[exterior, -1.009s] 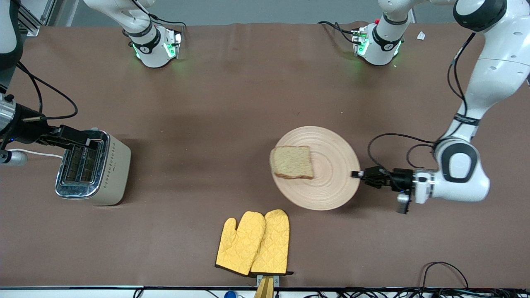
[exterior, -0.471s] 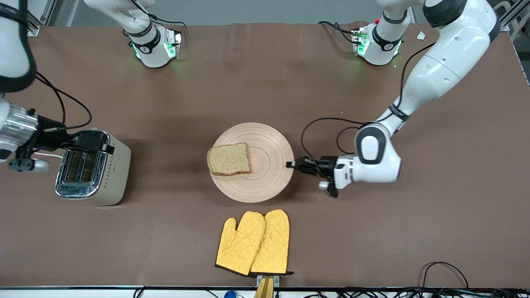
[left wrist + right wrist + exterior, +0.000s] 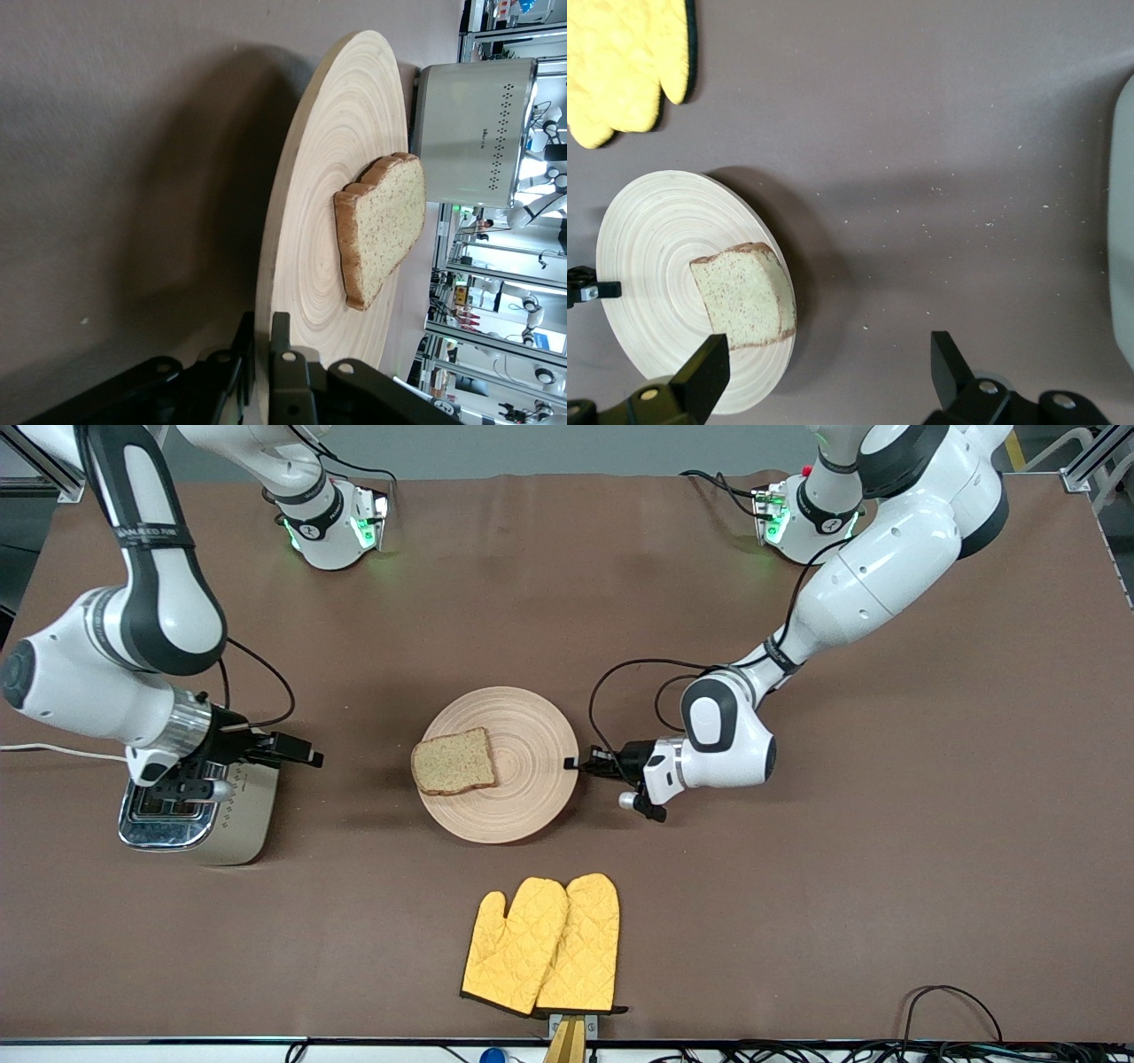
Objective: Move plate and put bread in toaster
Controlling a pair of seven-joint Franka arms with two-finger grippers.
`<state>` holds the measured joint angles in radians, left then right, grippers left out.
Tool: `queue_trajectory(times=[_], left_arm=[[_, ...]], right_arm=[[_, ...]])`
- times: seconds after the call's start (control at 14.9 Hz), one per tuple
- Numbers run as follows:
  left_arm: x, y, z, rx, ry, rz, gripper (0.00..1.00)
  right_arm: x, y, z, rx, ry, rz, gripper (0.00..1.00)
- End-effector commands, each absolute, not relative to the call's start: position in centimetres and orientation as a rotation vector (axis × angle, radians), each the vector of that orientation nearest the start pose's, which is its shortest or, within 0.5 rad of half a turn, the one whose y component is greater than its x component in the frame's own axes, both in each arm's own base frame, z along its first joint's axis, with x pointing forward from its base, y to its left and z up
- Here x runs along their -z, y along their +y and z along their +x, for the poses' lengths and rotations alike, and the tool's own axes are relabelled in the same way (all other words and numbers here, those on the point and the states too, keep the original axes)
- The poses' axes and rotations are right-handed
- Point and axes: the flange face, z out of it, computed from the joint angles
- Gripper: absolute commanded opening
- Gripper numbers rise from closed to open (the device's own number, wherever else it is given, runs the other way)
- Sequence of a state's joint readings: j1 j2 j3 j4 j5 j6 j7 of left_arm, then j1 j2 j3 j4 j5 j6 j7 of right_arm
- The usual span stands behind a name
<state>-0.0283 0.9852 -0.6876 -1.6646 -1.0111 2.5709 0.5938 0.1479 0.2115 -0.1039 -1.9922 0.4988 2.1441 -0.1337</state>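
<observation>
The left gripper (image 3: 571, 763) has its fingers clamped on the rim of the plate (image 3: 523, 788), which sits mid-table and, by its shadow, seems slightly lifted at that edge, though contact with the table (image 3: 797, 921) is hard to judge. The bread (image 3: 453, 762) lies on the plate, on the part toward the toaster (image 3: 199, 815), which stands at the right arm's end of the table. The right gripper (image 3: 306, 755) hangs beside the toaster, fingers spread and empty. So the plate move looks underway or nearly finished; picking up the bread and dropping it into a slot remains. A small mark on the toaster's side is unreadable. Yellow oven mitts (image 3: 542, 945) lie nearer the camera.
</observation>
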Motion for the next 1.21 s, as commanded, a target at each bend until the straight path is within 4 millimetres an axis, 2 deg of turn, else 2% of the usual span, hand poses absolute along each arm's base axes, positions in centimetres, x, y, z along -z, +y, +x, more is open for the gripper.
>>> queue_trajectory(times=[0.0, 0.13, 0.2, 0.27, 0.34, 0.4, 0.47, 0.54, 0.61, 0.74, 0.81, 0.87, 0.94, 1.14], left_arm=[[-12.4, -39.2, 55.3, 0.125, -0.098, 2.032, 0.06], [-12.0, -39.6, 54.8, 0.133, -0.075, 2.019, 0.14], [-12.0, -39.8, 54.7, 0.127, -0.063, 2.023, 0.22], [-12.3, -39.2, 55.3, 0.109, -0.052, 2.028, 0.34], [-12.5, -38.4, 55.9, 0.097, -0.039, 2.030, 0.52], [-12.9, -37.3, 56.7, 0.076, -0.026, 2.030, 0.85], [-13.6, -36.1, 57.8, 0.050, -0.015, 2.029, 1.00], [-14.4, -35.3, 58.5, 0.045, 0.013, 2.023, 1.00], [-15.8, -33.8, 59.8, 0.026, 0.055, 2.020, 1.00], [-19.6, -30.7, 62.3, -0.009, 0.127, 2.017, 1.00], [-21.9, -29.1, 62.9, -0.021, 0.124, 2.026, 1.00], [-24.5, -26.6, 63.2, -0.043, 0.122, 2.062, 1.00], [-26.1, -24.4, 63.6, -0.053, 0.112, 2.091, 1.00], [-30.2, -19.7, 64.5, 0.012, 0.072, 2.137, 1.00]], right_arm=[[-32.9, 5.3, 57.8, -0.006, 0.127, -2.761, 1.00], [-31.3, 6.7, 56.8, 0.049, 0.081, -2.792, 1.00], [-31.0, 7.4, 56.7, 0.073, 0.058, -2.800, 1.00], [-30.8, 9.2, 56.4, 0.081, 0.011, -2.805, 1.00], [-30.5, 10.6, 56.2, 0.092, -0.020, -2.811, 1.00], [-29.5, 11.1, 56.0, 0.102, -0.025, -2.822, 1.00], [-28.7, 11.8, 55.9, 0.120, -0.027, -2.832, 1.00], [-28.0, 12.7, 55.5, 0.130, -0.040, -2.839, 1.00], [-27.0, 13.4, 55.3, 0.129, -0.055, -2.849, 1.00], [-25.3, 14.3, 55.1, 0.117, -0.072, -2.865, 1.00], [-24.3, 15.1, 54.8, 0.108, -0.088, -2.874, 1.00], [-23.4, 15.6, 54.7, 0.110, -0.096, -2.883, 0.98], [-23.0, 16.1, 54.6, 0.114, -0.102, -2.888, 0.97], [-22.7, 17.7, 54.1, 0.101, -0.130, -2.884, 0.93]])
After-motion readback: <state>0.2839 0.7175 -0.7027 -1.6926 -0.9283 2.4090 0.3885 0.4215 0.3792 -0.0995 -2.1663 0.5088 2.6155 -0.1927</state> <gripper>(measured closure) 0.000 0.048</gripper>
